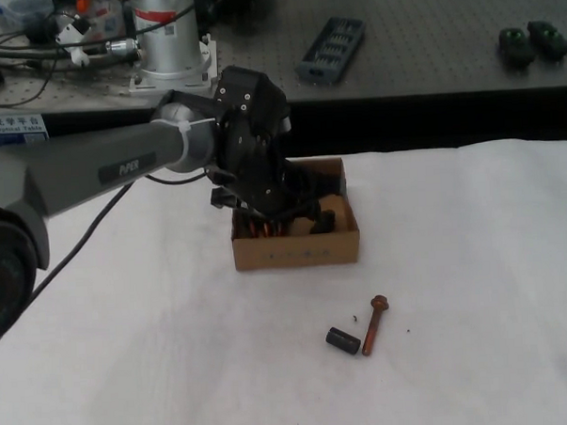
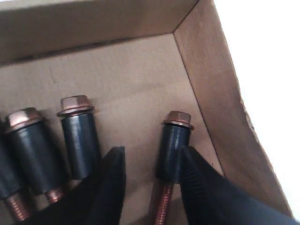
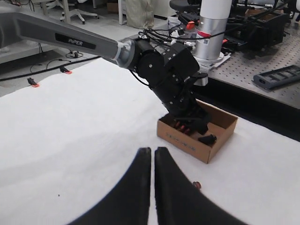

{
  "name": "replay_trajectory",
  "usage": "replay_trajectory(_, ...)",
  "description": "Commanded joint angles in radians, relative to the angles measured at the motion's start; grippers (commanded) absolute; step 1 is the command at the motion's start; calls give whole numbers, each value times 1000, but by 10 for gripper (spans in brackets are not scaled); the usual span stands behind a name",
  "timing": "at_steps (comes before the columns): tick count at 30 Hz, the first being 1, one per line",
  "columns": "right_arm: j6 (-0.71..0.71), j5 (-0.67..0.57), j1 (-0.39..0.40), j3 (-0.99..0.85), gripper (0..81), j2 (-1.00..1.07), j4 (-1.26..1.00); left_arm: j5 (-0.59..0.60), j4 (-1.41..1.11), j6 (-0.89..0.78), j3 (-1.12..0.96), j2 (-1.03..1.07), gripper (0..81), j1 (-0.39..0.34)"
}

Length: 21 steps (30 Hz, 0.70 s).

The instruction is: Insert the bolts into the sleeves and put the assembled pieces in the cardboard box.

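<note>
Your left arm (image 1: 93, 169) stretches forward across the high view, its wrist (image 1: 247, 129) bent steeply down; your left gripper (image 2: 152, 154) hangs low with fingers (image 2: 110, 187) spread apart; your right gripper (image 3: 153, 152) hovers raised, its tips almost touching.

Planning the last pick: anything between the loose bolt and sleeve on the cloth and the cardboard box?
Only bare white cloth lies between the copper-coloured bolt, the short black cylindrical sleeve and the open brown cardboard box. The left end effector sits inside the box, occupying it.

The left arm (image 1: 75, 175) partly hides the cardboard box (image 1: 295, 252).
</note>
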Motion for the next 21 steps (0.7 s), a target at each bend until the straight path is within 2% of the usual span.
replay_trajectory(1, 3, 65, -3, -3, 34, 12, 42, 6, 8, -12, -12, -82, 251, 6)
replay_trajectory(6, 28, 57, -3, -26, 34, 116, 35, 7, 8, 45, -12, -205, 232, 31)
replay_trajectory(11, 106, 66, -6, -96, 34, 289, 28, 25, 140, 172, -12, -337, 230, 56)
replay_trajectory(15, 144, 62, -49, -178, 31, 462, 28, 60, 223, 182, 21, -424, 230, 89)
replay_trajectory(17, 146, 59, -77, -214, 6, 534, 28, 84, 204, 156, 77, -467, 230, 111)
replay_trajectory(19, 163, 26, -109, -246, 45, 609, 28, 84, 190, 153, 146, -516, 230, 128)
replay_trajectory(21, 165, -41, -148, -274, 128, 676, 25, 84, 180, 195, 239, -577, 230, 143)
